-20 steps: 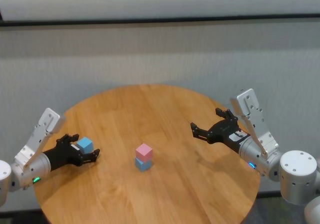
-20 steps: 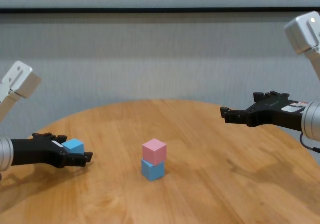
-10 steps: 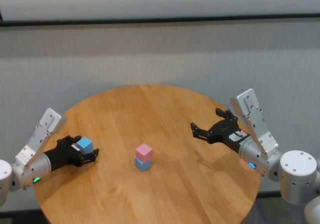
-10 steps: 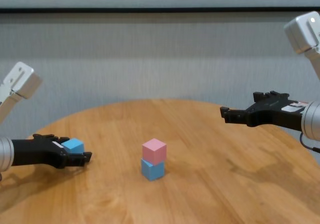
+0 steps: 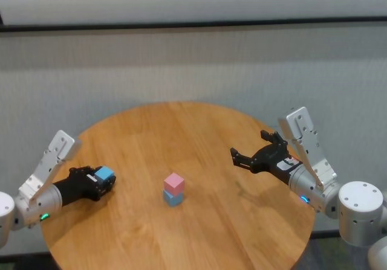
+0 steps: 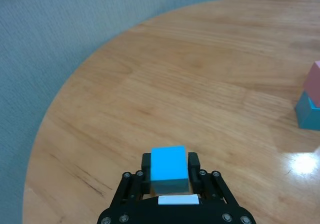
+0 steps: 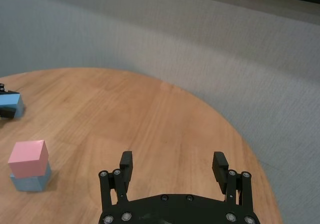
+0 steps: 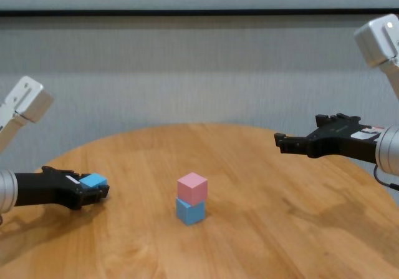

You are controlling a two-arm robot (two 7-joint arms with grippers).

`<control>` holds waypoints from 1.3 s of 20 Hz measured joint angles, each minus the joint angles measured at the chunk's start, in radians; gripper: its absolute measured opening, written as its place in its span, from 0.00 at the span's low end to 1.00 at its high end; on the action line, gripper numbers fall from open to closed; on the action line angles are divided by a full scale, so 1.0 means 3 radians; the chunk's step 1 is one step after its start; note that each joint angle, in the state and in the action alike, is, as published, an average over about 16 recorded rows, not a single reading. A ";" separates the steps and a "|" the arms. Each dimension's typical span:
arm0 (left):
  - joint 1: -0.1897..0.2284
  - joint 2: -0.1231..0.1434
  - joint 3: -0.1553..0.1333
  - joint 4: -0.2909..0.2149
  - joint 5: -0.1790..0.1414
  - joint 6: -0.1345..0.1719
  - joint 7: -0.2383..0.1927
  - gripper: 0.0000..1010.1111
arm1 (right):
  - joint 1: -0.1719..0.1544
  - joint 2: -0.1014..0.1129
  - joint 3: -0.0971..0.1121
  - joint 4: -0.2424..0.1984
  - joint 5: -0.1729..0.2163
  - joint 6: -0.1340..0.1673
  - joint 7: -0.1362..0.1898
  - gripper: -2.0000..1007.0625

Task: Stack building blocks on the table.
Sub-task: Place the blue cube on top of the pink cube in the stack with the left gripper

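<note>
A pink block sits on a light blue block in the middle of the round wooden table; the stack also shows in the chest view and the right wrist view. My left gripper is at the table's left side, low over the top, shut on the second light blue block. In the left wrist view that block sits squeezed between the fingers. My right gripper is open and empty, held above the table's right side, apart from the stack.
A grey wall runs behind the table. The table's curved edge lies close to my left gripper. Bare wood lies between the stack and both grippers.
My left gripper's fingers have closed onto the light blue block at the left. The right arm and the stack have not moved.
</note>
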 joint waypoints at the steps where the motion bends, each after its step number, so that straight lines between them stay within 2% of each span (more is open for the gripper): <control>1: 0.0024 0.0011 0.0001 -0.0053 0.0002 0.0033 0.0006 0.52 | 0.0000 0.0000 0.0000 0.0000 0.0000 0.0000 0.0000 1.00; 4: 0.0127 0.0061 0.0006 -0.0288 0.0005 0.0165 0.0026 0.46 | 0.0000 0.0000 0.0000 0.0000 0.0000 0.0000 0.0000 1.00; 7: 0.0261 0.0130 0.0015 -0.0612 0.0000 0.0330 0.0046 0.42 | 0.0000 0.0000 0.0000 0.0000 0.0000 0.0000 0.0000 1.00; 14: 0.0617 0.0339 0.0065 -0.1558 -0.0024 0.0781 0.0070 0.40 | 0.0000 0.0000 0.0000 0.0000 0.0000 0.0000 0.0000 1.00; 18: 0.0773 0.0446 0.0114 -0.2040 -0.0041 0.0988 0.0064 0.40 | 0.0000 0.0000 0.0000 0.0000 0.0000 0.0000 0.0000 1.00; 22: 0.0859 0.0515 0.0178 -0.2358 -0.0048 0.1132 0.0062 0.40 | 0.0000 0.0000 0.0000 0.0000 0.0000 0.0000 0.0000 1.00; 26: 0.0894 0.0549 0.0246 -0.2535 -0.0048 0.1221 0.0066 0.40 | 0.0000 0.0000 0.0000 0.0000 0.0000 0.0000 0.0000 1.00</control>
